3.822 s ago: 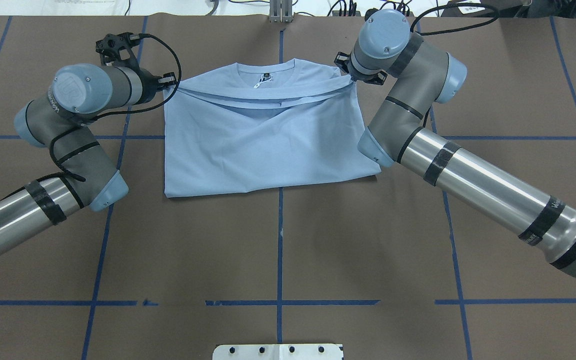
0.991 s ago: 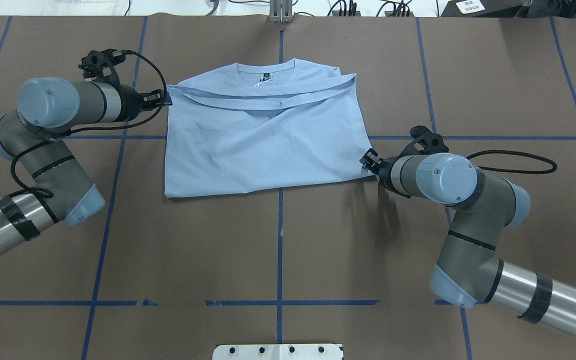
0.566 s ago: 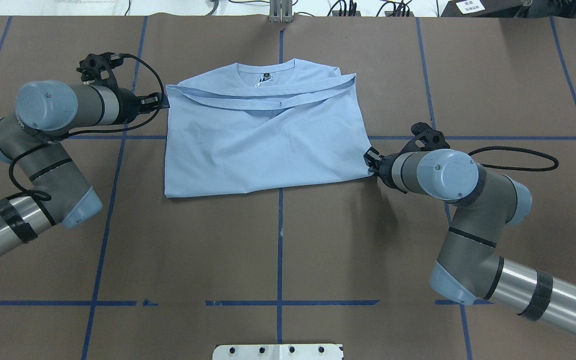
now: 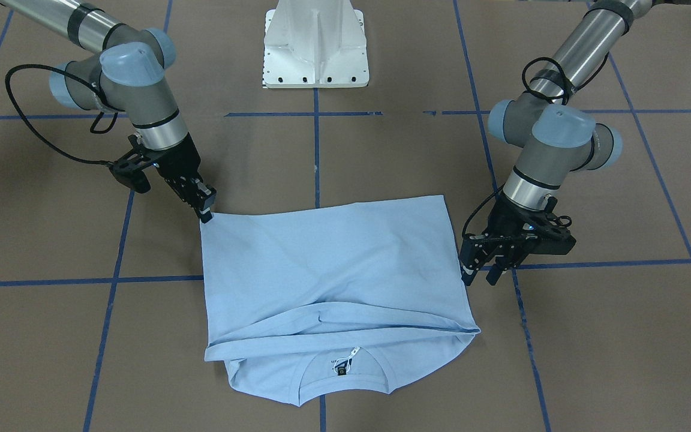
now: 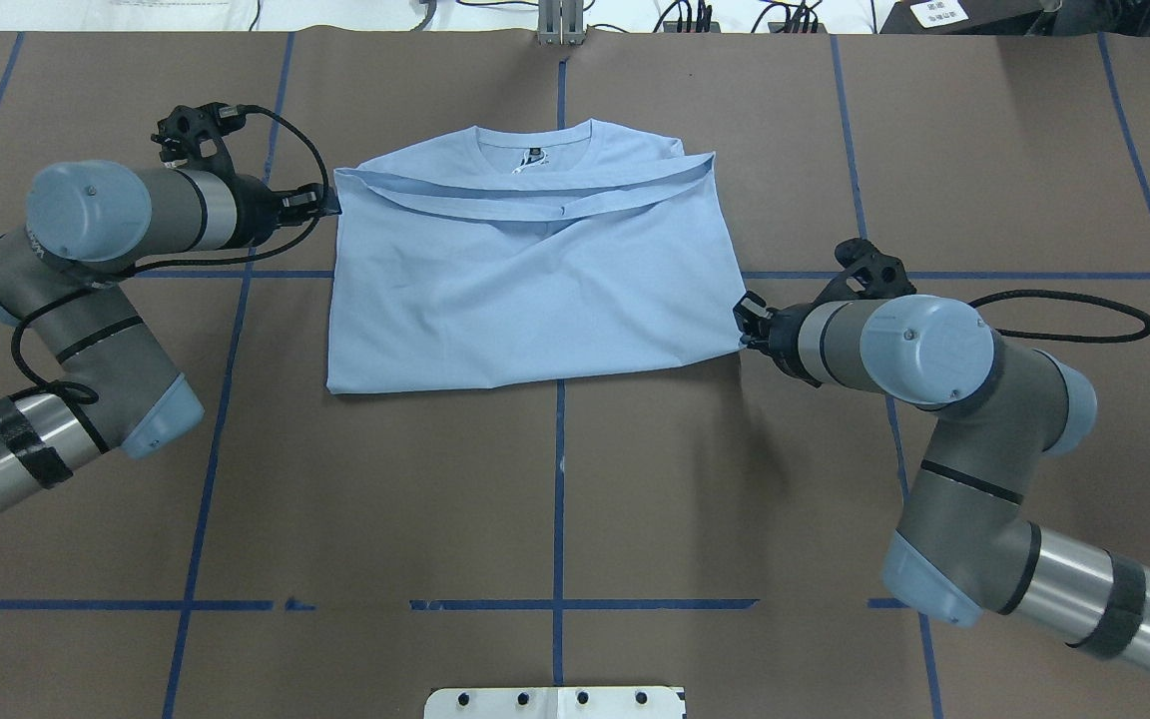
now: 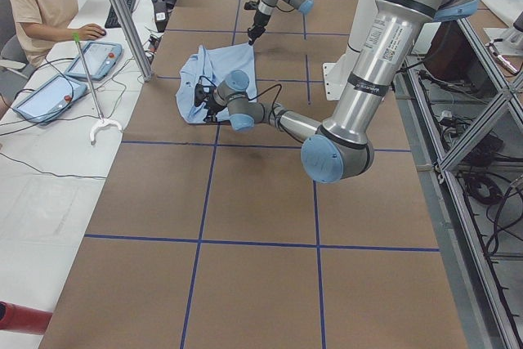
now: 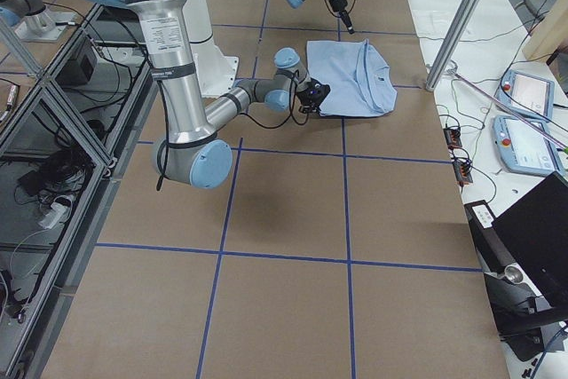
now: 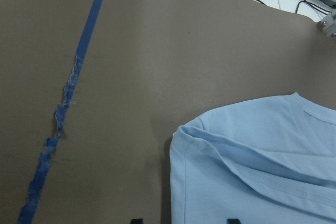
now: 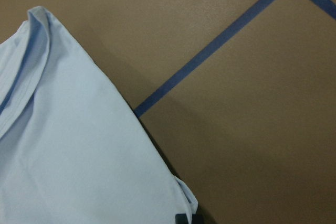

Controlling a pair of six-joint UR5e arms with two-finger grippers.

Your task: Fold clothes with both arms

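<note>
The shirt (image 5: 525,290) lies flat on the brown surface (image 5: 555,479), folded once. Its hem (image 5: 455,200) is laid up across the shoulders, just short of the collar (image 5: 533,140). So I judge the first fold done and the second at its grasping stage.

My right fingers (image 4: 204,210) are at the shirt's right corner on the folded edge, the side nearer my base. They look clenched on that corner. My left fingers (image 5: 328,204) are spread apart and grasp nothing, just beside the far left corner where the hem ends.

Next, I think, my left fingers need a hold to match the right. They could close on the layers in front of them or go to the near left corner, whichever the fold wants. The hold must take every layer, or the fold may slide apart as I lift.

The overhead view gives the layout but does not show how my fingers are set. My left wrist view shows both tips wide apart, with the shirt's edge running in between. My right wrist view shows the corner pinched between two dark tips, near a blue tape line (image 9: 210,50). In the front view my left fingers seem to be raised off the cloth.
</note>
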